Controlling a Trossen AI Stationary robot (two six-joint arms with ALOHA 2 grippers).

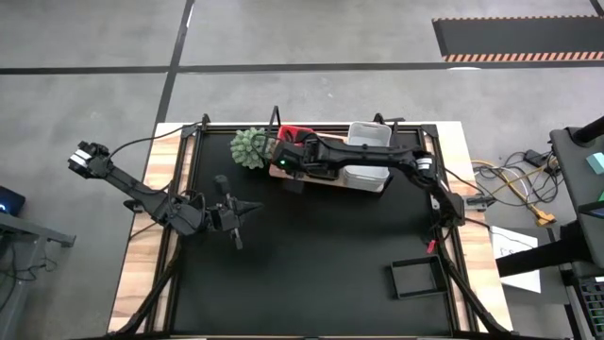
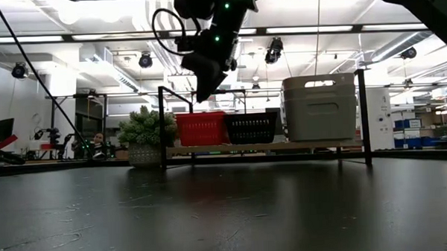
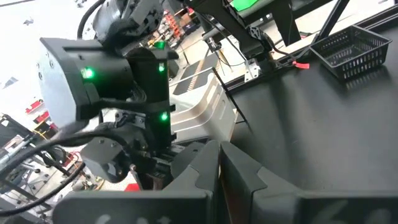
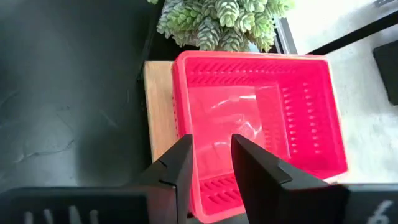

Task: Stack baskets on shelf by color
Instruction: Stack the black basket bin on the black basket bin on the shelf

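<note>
A red basket (image 4: 261, 118) stands on the left end of the wooden shelf (image 4: 158, 106), beside the green plant (image 4: 217, 18). In the low view a black basket (image 2: 252, 127) sits to its right, then a taller stack of white baskets (image 2: 320, 107). My right gripper (image 4: 211, 162) hangs open just above the middle of the red basket's near side, slanting down; in the low view (image 2: 204, 92) its tips are clear of the rim. My left gripper (image 3: 221, 152) is shut and empty, held above the mat at the table's left (image 1: 247, 212).
Another black basket (image 1: 418, 277) lies on the black mat near the table's front right corner. A thin black frame (image 2: 162, 127) with upright posts surrounds the shelf. The plant's pot (image 2: 145, 154) stands right against the shelf's left end.
</note>
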